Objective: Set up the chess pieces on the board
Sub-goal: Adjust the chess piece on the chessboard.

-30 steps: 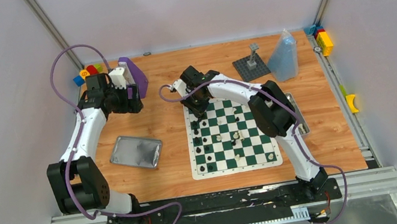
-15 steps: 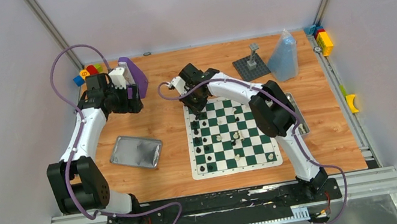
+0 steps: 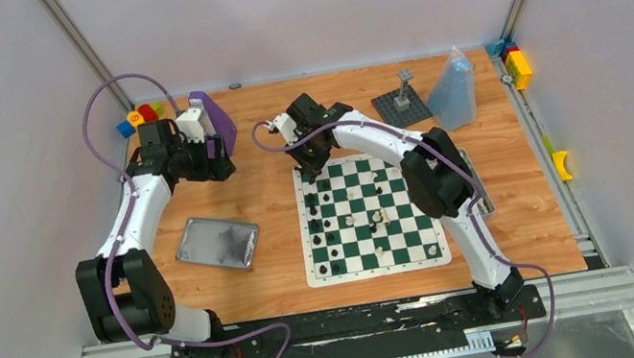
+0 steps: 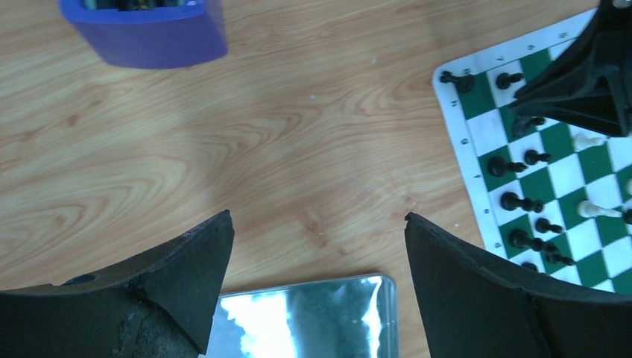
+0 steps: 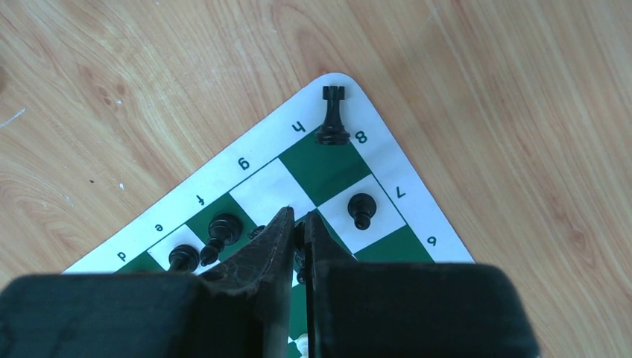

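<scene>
Overhead, the right arm's black two-finger gripper (image 5: 298, 216) hangs above the far-left corner of the green-and-white checkered roll-up board (image 5: 387, 160). Its jaws are pinched to a slit on what appears to be a small black chess piece (image 5: 299, 242). A black plastic rook (image 5: 332, 119) lies on its side at that corner (a black pawn (image 5: 361, 209) is near it). Best to lower straight down and release only mid-square. The left gripper (image 4: 318, 218) gapes wide and empty over the wooden tabletop (image 4: 223, 149).
</scene>
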`<state>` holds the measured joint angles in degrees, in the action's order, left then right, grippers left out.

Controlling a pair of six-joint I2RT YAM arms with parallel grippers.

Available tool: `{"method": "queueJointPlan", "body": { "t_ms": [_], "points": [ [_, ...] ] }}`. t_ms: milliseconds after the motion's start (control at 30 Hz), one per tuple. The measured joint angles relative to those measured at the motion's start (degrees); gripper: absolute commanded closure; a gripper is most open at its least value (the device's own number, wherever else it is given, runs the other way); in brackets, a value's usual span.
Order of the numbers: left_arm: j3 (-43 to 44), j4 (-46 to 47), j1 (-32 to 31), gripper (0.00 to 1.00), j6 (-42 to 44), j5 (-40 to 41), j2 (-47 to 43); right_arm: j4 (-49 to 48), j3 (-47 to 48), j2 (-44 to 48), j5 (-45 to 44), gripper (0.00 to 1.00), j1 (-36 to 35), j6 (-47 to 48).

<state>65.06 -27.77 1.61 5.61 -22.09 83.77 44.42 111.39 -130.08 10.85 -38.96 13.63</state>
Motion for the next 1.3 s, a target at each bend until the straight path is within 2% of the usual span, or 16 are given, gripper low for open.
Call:
{"method": "queueJointPlan", "body": {
  "t_ms": [200, 467, 733, 900, 1133, 1300],
  "points": [
    [-2.08, 4.79, -0.24, 0.13, -4.35, -8.96, 0.48, 0.35, 0.74, 0.57, 2.45, 1.00, 2.40, -4.46],
    [-3.63, 16.81, -5.95, 0.20, -16.26, -16.92, 2.34, -0.70, 1.14, 3.98, 6.86, 1.00, 7.17, -12.87],
    [-3.72, 27.67, -13.49, 0.33, -31.63, -18.91, 9.11, -3.21, 1.03, 6.21, 10.45, 1.00, 9.49, -20.41],
    [-3.63, 32.46, -16.68, 0.38, -40.54, -19.67, 13.05, -4.61, 0.98, 6.75, 12.63, 1.00, 9.64, -23.32],
    [-3.39, 38.56, -18.25, 0.45, -50.58, -20.59, 17.35, -4.85, 0.55, 6.75, 15.28, 1.00, 10.27, -25.49],
    [-3.39, 40.74, -18.25, 0.50, -54.05, -20.74, 18.84, -4.85, 0.37, 6.75, 16.39, 1.00, 10.56, -26.05]
  ]
}}
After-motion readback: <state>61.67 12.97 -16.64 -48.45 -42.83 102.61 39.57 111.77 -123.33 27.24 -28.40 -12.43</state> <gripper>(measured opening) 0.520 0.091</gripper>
